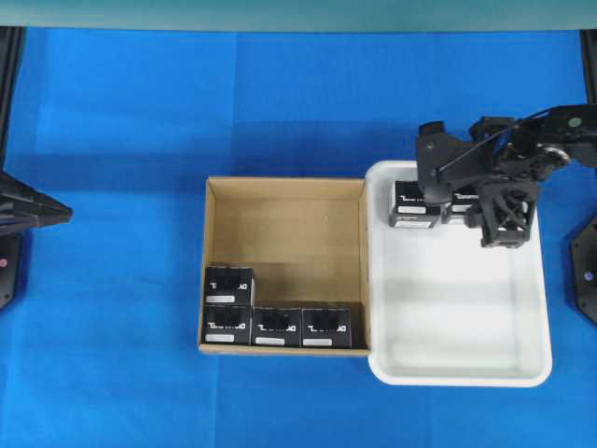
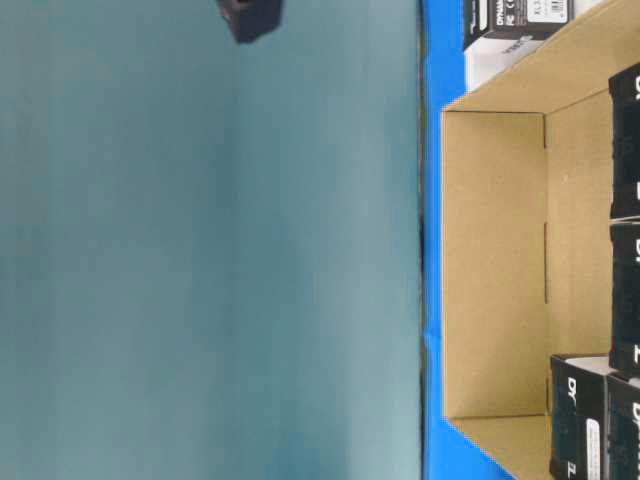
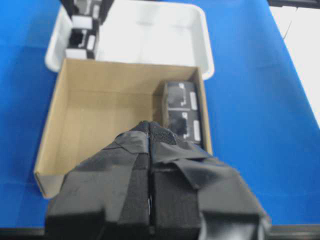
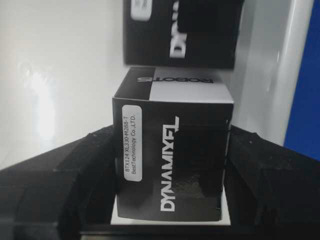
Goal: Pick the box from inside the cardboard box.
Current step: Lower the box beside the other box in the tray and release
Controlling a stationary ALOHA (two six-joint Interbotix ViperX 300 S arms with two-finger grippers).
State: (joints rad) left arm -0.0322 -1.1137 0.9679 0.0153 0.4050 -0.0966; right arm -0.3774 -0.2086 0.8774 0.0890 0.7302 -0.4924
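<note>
My right gripper [image 4: 170,139] is shut on a black box [image 4: 172,155] with white lettering, one padded finger against each side. In the overhead view the right gripper [image 1: 485,210] holds it over the back of the white tray [image 1: 466,317], next to another black box [image 1: 415,205]. The brown cardboard box [image 1: 284,224] holds several more black boxes [image 1: 277,327] along its front and left wall. My left gripper [image 3: 150,127] is shut with nothing in it, and is held high, well off to the left of the cardboard box [image 3: 100,115].
The white tray touches the cardboard box's right wall. Blue cloth [image 1: 140,121] covers the table around both. The left arm's base [image 1: 23,210] sits at the left edge. In the table-level view the cardboard box [image 2: 495,260] shows bare floor at its back.
</note>
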